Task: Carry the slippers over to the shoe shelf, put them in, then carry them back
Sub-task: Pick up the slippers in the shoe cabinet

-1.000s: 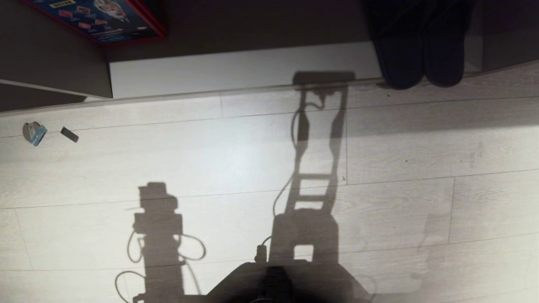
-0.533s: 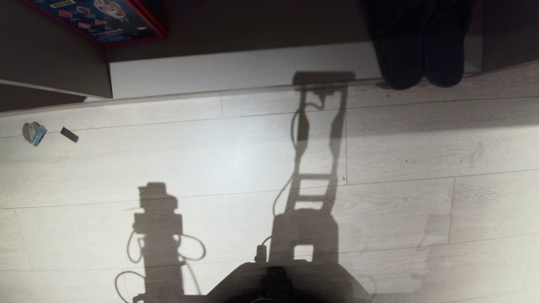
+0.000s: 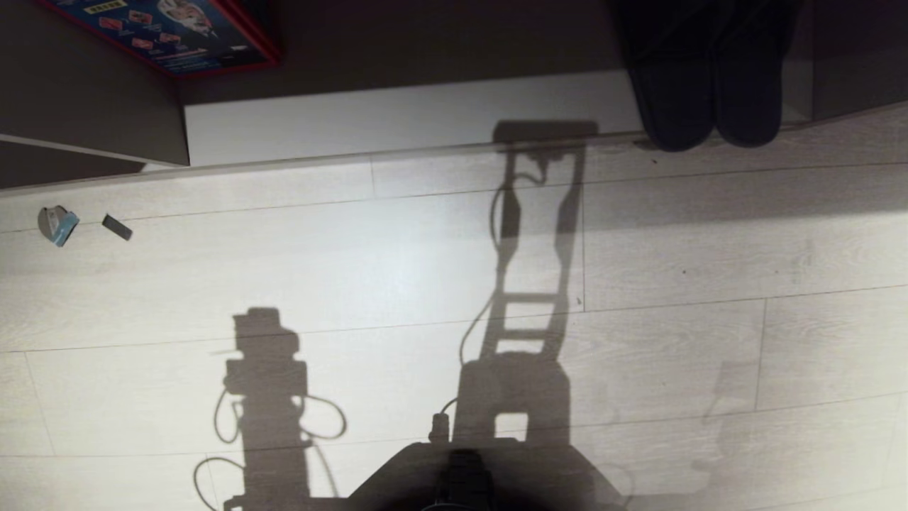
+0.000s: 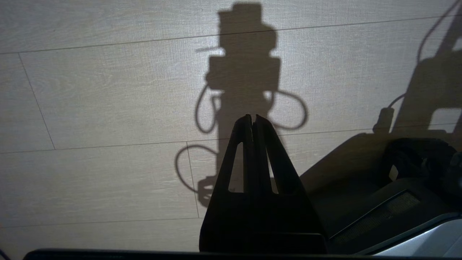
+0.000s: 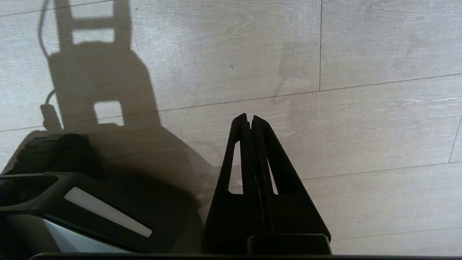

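Note:
The slippers (image 3: 709,92) lie side by side, dark in shadow, on the pale base board of the shoe shelf (image 3: 397,117) at the far right of the head view. Their rounded heels poke out over the board's front edge toward the floor. Neither gripper shows in the head view; only the arms' shadows fall on the floor. In the left wrist view my left gripper (image 4: 253,117) hangs shut and empty over bare floorboards. My right gripper (image 5: 249,116) is likewise shut and empty above the floor, far from the slippers.
A red-edged printed box (image 3: 163,32) sits in the unit at the far left, beside a grey-brown panel (image 3: 85,92). A small blue-grey object (image 3: 57,225) and a dark strip (image 3: 117,227) lie on the floor at left. My base (image 3: 461,475) fills the near edge.

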